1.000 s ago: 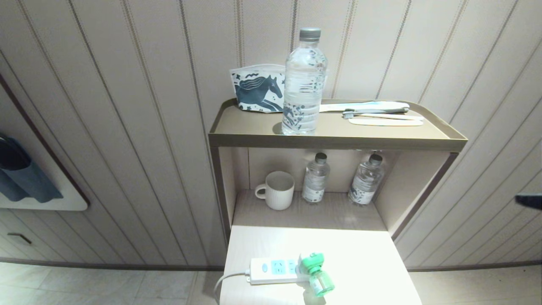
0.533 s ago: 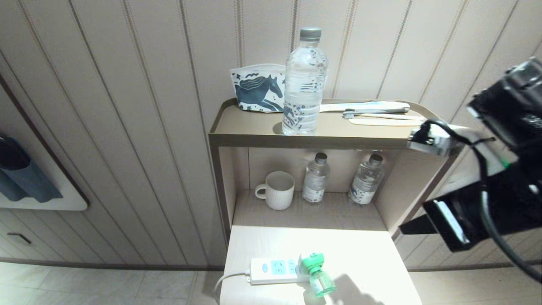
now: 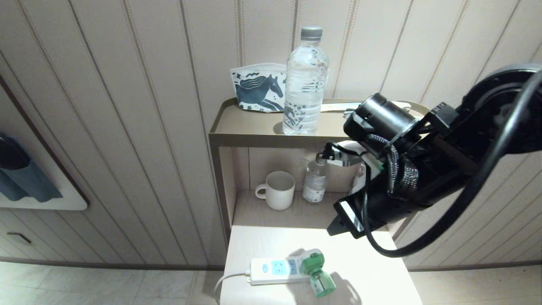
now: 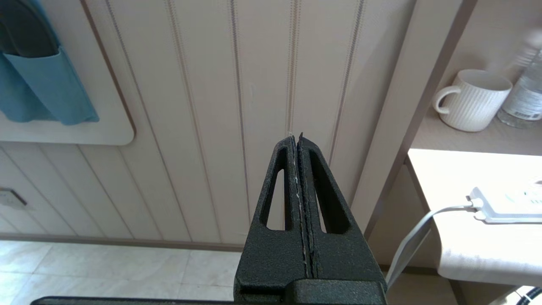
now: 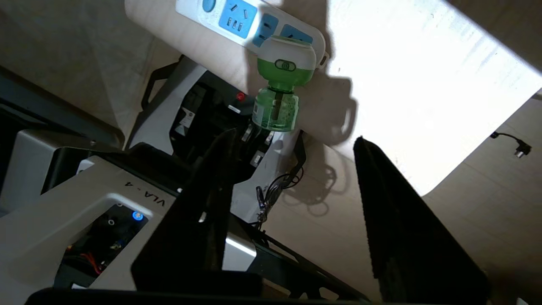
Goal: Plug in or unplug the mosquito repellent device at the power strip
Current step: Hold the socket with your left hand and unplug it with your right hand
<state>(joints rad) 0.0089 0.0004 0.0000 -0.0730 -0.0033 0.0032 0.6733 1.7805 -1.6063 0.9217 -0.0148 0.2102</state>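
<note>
The white power strip with light-blue sockets lies near the front edge of the low cabinet top. The green-and-white mosquito repellent device is plugged into its right end, its green bottle pointing toward me. My right gripper hangs above and behind the device, open and empty. In the right wrist view the device and the strip lie just beyond the right gripper, apart from its fingers. My left gripper is shut, parked left of the cabinet, where the strip's end shows.
A white mug and a small water bottle stand in the niche behind the cabinet top. The upper shelf carries a large water bottle and a horse-patterned pouch. The strip's cord drops over the left edge.
My right arm has swung in from the right edge to above the cabinet top, in front of the niche, and its jaws have opened. The strip and device have stayed put.
</note>
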